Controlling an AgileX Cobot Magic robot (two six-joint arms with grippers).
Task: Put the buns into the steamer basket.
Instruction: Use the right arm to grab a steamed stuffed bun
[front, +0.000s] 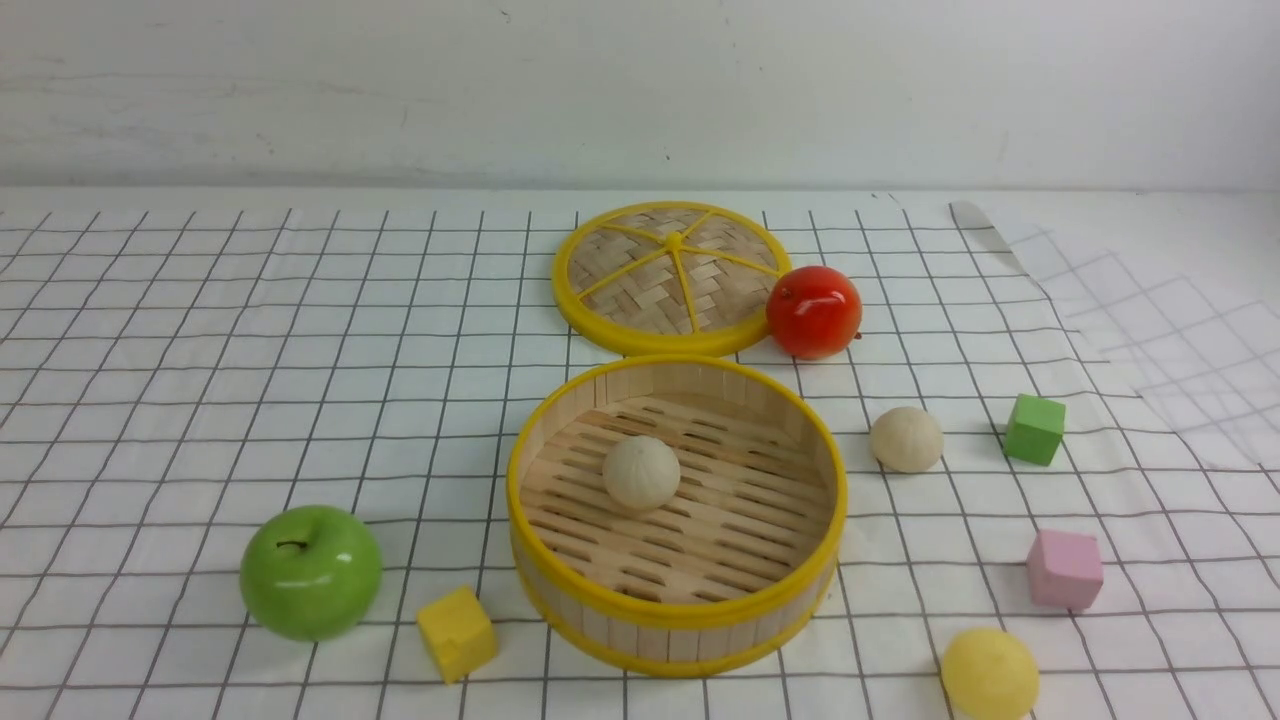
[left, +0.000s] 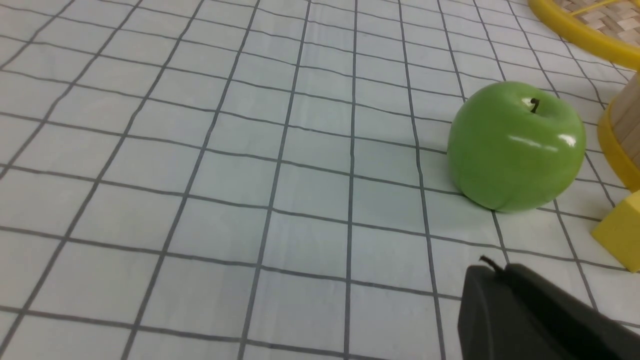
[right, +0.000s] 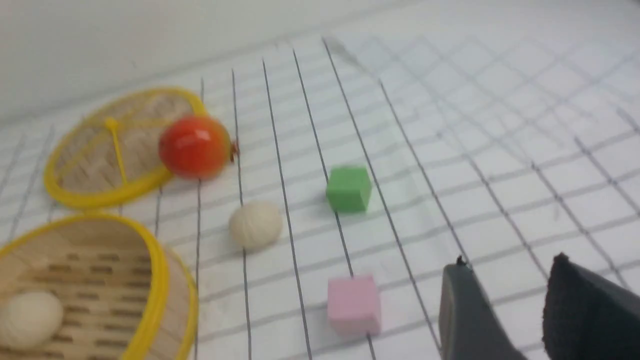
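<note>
One cream bun (front: 641, 473) is seated inside the steamer basket (front: 676, 610); two are left on the worktop (front: 200, 350): a second cream bun (front: 906, 439) at the basket's 3 o'clock, a yellow bun (front: 989, 674) at 5 o'clock. Left hand (left: 489, 269) is clenched, empty; right hand (right: 510, 263) is released, nothing grasped.

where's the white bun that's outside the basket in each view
front view: the white bun sits on the cloth between the steamer basket and the green cube
left wrist view: not in it
right wrist view: white bun between steamer basket and green cube too
shared landmark: the green cube
</note>
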